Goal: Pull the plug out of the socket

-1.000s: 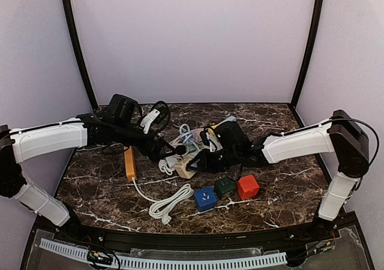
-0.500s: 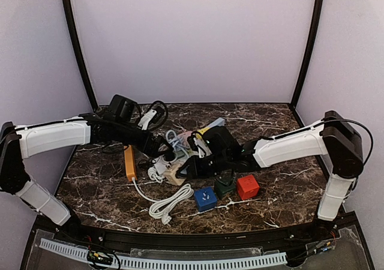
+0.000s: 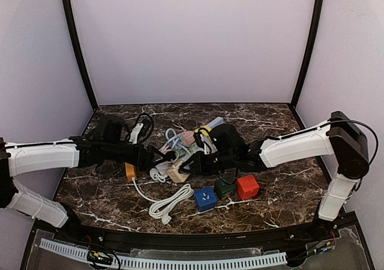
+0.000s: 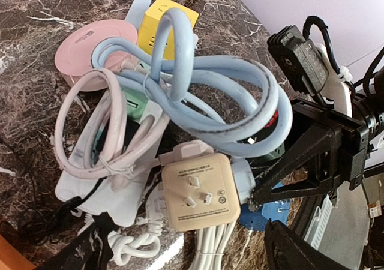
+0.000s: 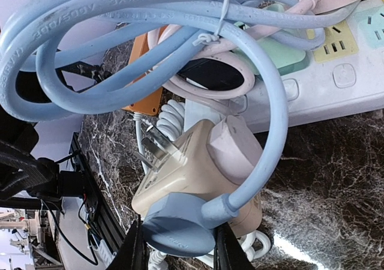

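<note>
The blue plug (image 5: 179, 227) sits pushed into one face of a beige socket cube (image 5: 192, 168), in the middle of the surface (image 3: 282, 186) at the near edge of a heap of cords. The right tool (image 5: 178, 247) has its two fingers closed against the plug's sides, one on each flank, so it is gripping the plug. From that plug a light blue cable (image 4: 198, 102) loops up and over the heap in a big tied coil.

The cube's metal pins stick out of the face turned toward the left arm. The left tool (image 4: 186, 255) hangs just short of that face with its fingers spread wide and nothing between them.

Under the blue coil lies a pink cable (image 4: 84, 132), looped, on a white power strip (image 5: 336, 84). Farther back are a pink round disc (image 4: 78, 48) and a yellow cube (image 4: 159, 21).

An orange strip (image 3: 129, 171) lies to the left under the left arm. Nearer the front I see a coiled white cord (image 3: 171, 202), and then a blue cube (image 3: 205, 198), a green cube (image 3: 225, 186) and a red cube (image 3: 247, 186) in a row.
</note>
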`<state>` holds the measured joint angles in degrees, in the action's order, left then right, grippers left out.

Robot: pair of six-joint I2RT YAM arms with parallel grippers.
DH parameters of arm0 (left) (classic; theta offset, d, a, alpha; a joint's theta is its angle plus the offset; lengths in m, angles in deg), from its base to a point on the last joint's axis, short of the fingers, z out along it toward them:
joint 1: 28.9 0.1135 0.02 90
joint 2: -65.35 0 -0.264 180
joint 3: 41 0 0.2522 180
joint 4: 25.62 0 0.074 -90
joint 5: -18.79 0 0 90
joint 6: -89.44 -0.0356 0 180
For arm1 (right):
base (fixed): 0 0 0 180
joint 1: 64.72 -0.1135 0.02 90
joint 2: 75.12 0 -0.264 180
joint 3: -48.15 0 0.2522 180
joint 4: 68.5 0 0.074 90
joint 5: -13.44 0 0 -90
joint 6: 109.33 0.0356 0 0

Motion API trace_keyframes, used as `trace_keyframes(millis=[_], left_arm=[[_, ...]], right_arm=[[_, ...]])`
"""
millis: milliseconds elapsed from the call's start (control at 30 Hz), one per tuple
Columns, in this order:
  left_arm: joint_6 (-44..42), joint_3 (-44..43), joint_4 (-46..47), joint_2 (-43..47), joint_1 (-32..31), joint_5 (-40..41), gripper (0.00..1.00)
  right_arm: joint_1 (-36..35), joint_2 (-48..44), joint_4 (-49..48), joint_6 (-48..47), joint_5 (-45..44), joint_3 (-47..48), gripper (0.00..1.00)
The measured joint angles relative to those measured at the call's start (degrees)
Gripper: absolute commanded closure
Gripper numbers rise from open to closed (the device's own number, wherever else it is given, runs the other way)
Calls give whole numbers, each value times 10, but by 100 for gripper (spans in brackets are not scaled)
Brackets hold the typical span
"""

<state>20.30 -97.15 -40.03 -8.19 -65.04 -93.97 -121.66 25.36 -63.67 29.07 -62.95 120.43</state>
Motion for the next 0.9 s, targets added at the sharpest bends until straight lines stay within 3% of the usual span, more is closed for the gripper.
trace_keyframes(millis=[333,900], left_arm=[[100,44,96,-38,-46,9,26],[135,44,141,-101,-63,5,38]], right_arm=[[1,0,-9,4,3,-3,100],[1,-7,-16,3,3,-18,100]])
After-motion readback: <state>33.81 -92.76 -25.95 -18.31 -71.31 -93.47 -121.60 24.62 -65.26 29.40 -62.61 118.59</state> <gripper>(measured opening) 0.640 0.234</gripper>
